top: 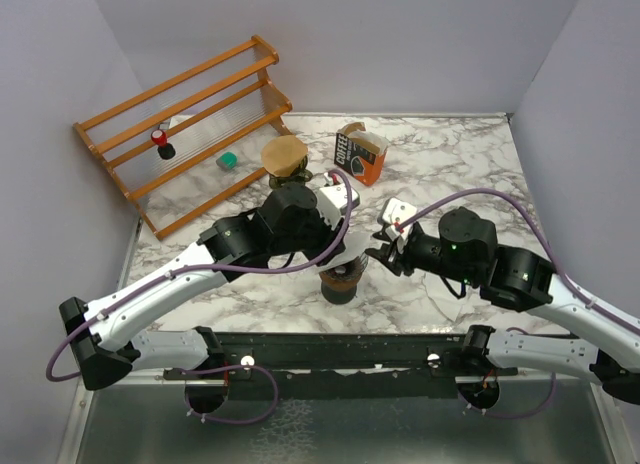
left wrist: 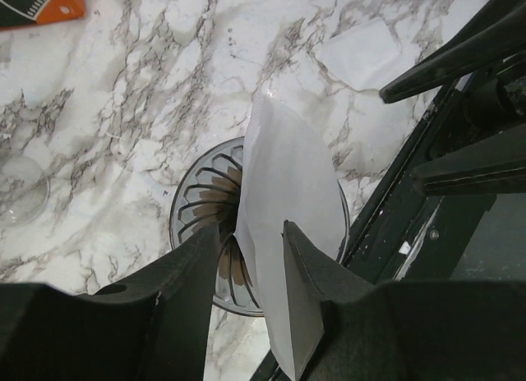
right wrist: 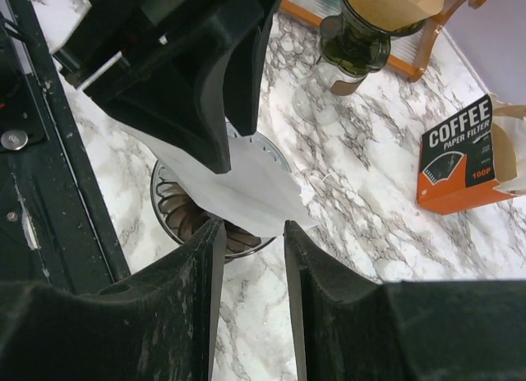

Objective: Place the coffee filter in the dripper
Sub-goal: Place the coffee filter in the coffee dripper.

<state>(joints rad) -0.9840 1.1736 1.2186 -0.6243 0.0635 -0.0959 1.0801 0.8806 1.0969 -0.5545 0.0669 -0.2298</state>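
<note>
The white paper coffee filter (left wrist: pixel 288 192) stands on edge over the ribbed glass dripper (left wrist: pixel 197 208), its lower end down in the cone. My left gripper (left wrist: pixel 251 229) is open around it: the filter leans on the right finger, with a gap to the left one. In the right wrist view the filter (right wrist: pixel 238 180) lies across the dripper (right wrist: pixel 177 208) below the left gripper's fingers. My right gripper (right wrist: pixel 254 225) is open just beside the dripper's rim, nothing between its fingers. From above, both grippers meet over the dripper (top: pixel 340 281).
An orange coffee filter box (top: pixel 360 154) stands at the back. A carafe with a brown filter (top: pixel 285 159) is beside it. A wooden rack (top: pixel 190 124) lies at the back left. A loose white filter (left wrist: pixel 362 57) lies on the marble.
</note>
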